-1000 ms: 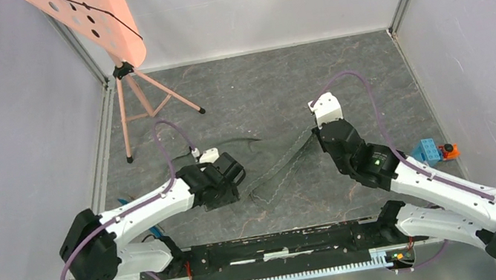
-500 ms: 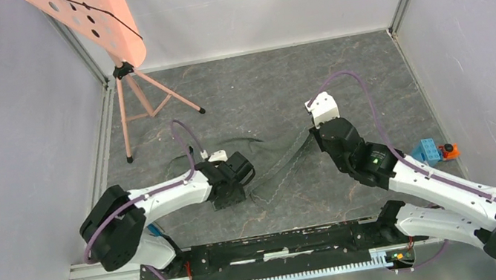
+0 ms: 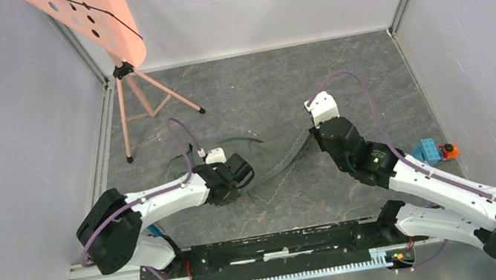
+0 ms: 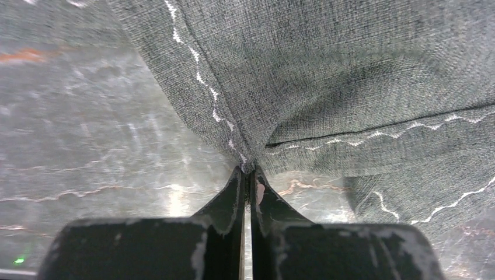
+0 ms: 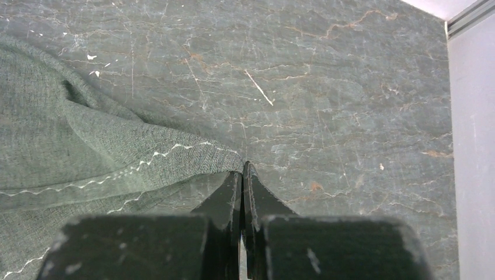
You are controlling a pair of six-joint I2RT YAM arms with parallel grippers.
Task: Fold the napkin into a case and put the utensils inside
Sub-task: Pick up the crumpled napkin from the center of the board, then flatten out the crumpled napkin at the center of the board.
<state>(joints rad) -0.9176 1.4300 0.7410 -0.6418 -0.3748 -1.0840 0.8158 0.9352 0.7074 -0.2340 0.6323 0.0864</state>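
The dark grey napkin (image 3: 282, 159) lies as a creased band on the slate floor, stretched diagonally between my two grippers. My left gripper (image 3: 249, 176) is shut on its near-left corner; in the left wrist view the stitched hem of the napkin (image 4: 350, 76) runs into the closed tips of that gripper (image 4: 248, 172). My right gripper (image 3: 314, 136) is shut on the far-right end, where the hemmed napkin (image 5: 87, 146) meets the tips of the right gripper (image 5: 242, 168). Of the utensils only a blue sliver (image 3: 157, 230) shows under my left arm.
A peach tripod stand (image 3: 139, 89) with a perforated panel occupies the back left. A blue-and-white block with an orange part (image 3: 431, 150) sits by the right wall. Grey walls enclose the floor on three sides.
My left gripper lowered to the napkin's corner and closed on it, its elbow swinging inward. The right gripper stayed shut on the far end, barely shifting.
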